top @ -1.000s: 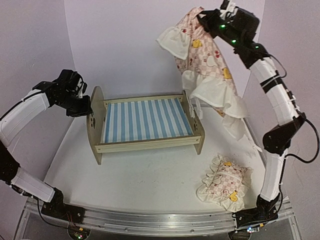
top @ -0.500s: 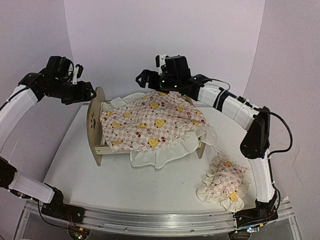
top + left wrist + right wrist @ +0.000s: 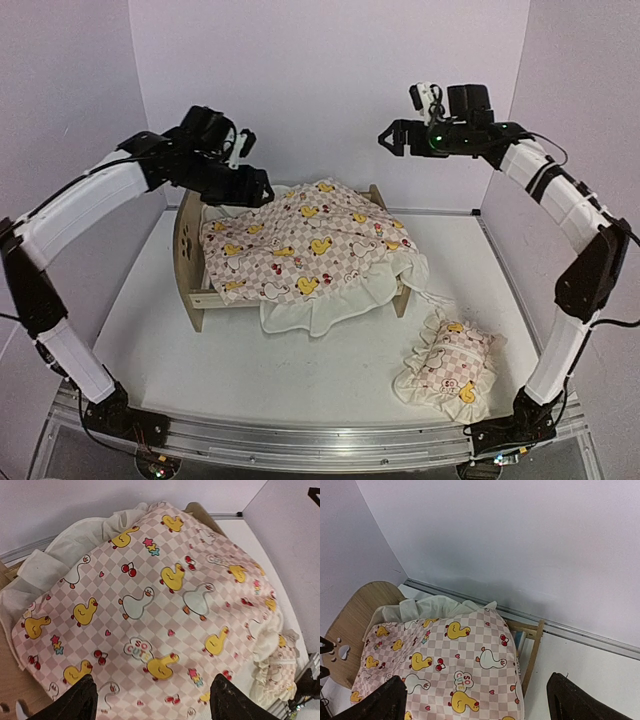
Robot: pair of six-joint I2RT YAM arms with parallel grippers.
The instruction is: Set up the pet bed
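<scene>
Hanging just over the headboard end of the pet bed (image 3: pixel 186 235), with the left gripper (image 3: pixel 248 186) spread wide and empty. Poised higher, beyond the footboard end, with the right gripper (image 3: pixel 392 138) fully spread, likewise holding nothing. Lying crosswise mid-way on the white table (image 3: pixel 250 370), headboard leftward, under a frilled quilt (image 3: pixel 300 245) (pillow (image 3: pixel 447 365) off the footboard's near corner, likelier a right-arm reach). Pale walls (image 3: pixel 330 90) close behind the bed.

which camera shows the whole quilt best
The top external view: the quilt shows entire, draped over the pet bed, its frill hanging past the near rail. The left wrist view shows most of it close up, its near part cut off; the right wrist view shows only its back part.
</scene>
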